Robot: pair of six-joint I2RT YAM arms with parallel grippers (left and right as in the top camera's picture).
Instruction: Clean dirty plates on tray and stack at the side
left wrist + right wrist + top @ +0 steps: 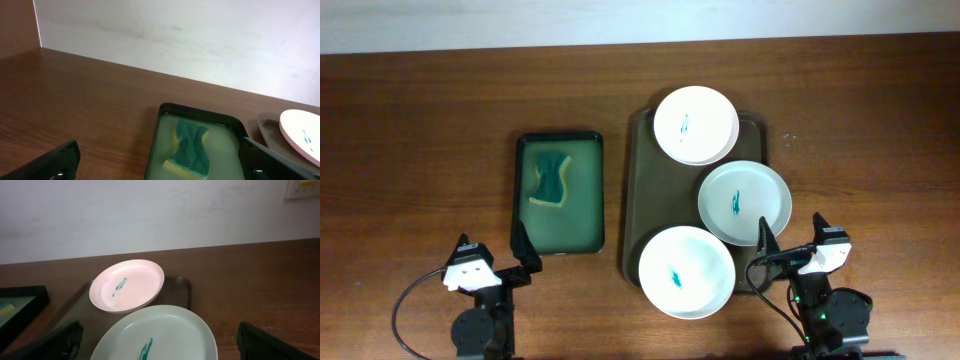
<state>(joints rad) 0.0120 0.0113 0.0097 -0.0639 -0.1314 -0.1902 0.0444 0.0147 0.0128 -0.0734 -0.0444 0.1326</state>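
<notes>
The green-and-yellow sponge [551,179] lies straight ahead of the left tool [492,262]; both tools are wide, holding nothing.

Three plates [695,124] lie on the tray [646,190], right of the sponge tray [558,240].

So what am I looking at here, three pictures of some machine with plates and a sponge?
It is one table seen three ways. The overhead picture looks straight down: two small robot arms sit at the near edge, the left gripper and right gripper, both open and holding nothing. The other two pictures come from cameras on each wrist, so the dark shapes at their bottom corners are the arm's own fingers. On the table lie a brown tray carrying three white plates, each with a teal smear, and a green tray holding a sponge.
</notes>
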